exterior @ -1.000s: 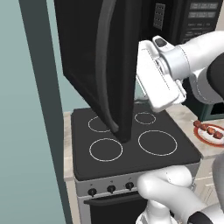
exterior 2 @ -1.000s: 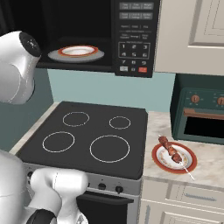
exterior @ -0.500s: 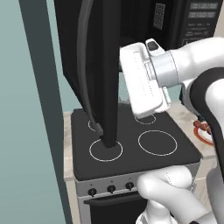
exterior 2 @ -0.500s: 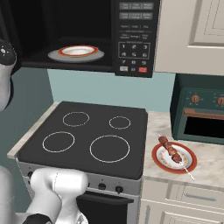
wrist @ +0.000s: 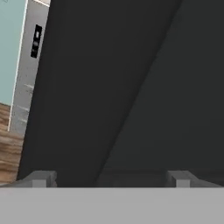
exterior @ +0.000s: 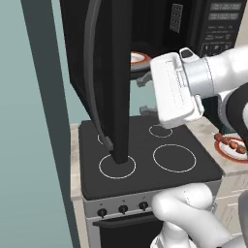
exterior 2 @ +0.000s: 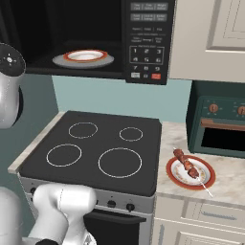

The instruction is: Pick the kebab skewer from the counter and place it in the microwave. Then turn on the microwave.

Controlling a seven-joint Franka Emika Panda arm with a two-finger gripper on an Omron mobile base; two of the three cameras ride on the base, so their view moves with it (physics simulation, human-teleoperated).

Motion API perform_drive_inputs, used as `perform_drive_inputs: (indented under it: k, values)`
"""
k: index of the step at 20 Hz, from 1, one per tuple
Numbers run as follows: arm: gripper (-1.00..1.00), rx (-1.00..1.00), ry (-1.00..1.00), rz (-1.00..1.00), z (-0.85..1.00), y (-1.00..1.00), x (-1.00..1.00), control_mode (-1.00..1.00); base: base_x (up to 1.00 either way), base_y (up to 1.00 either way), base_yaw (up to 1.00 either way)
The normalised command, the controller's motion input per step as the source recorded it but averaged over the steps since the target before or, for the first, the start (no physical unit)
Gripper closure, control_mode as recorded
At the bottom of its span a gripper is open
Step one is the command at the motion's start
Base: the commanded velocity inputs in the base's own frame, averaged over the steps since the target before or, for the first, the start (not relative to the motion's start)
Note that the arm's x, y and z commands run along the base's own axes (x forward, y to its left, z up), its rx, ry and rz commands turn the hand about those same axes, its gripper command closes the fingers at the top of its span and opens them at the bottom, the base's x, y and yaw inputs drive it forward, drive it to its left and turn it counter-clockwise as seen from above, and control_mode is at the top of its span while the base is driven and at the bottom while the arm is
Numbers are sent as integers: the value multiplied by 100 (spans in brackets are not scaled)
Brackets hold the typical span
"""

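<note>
The microwave hangs above the stovetop with its door swung wide open, so that in the left base view the door stands edge-on with its long handle toward the camera. Inside the microwave a red-rimmed plate lies on the turntable, and the keypad with a small red button is at the right of the cavity. The white hand of the arm is just right of the door edge in the left base view, in front of the open cavity. In the hand view the gripper points at the dark surface of the door from near, and its 2 fingertips stand far apart with nothing between them, so the gripper is open and holds nothing. The skewer lies on a second red-rimmed plate on the counter, right of the stovetop and in front of the green toaster oven. Its pale stick sticks out over the plate's rim toward the front edge of the counter. The skewer is well apart from the gripper. The stovetop has 4 white rings, and knobs sit along the front panel of the stove.
</note>
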Motion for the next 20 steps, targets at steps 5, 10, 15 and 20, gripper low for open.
perform_drive_inputs:
  k: [5, 10, 15, 20]
  values:
    - [-100, 9, 10, -11, 1, -41, 15, -100, 0, 0, 0]
    - [-100, 4, 7, -15, 0, -14, 24, -100, 0, 0, 0]
    - [-100, -2, 6, -39, 0, -7, 10, -100, 0, 0, 0]
    - [-100, -2, 7, -39, 0, -21, 5, -100, 0, 0, 0]
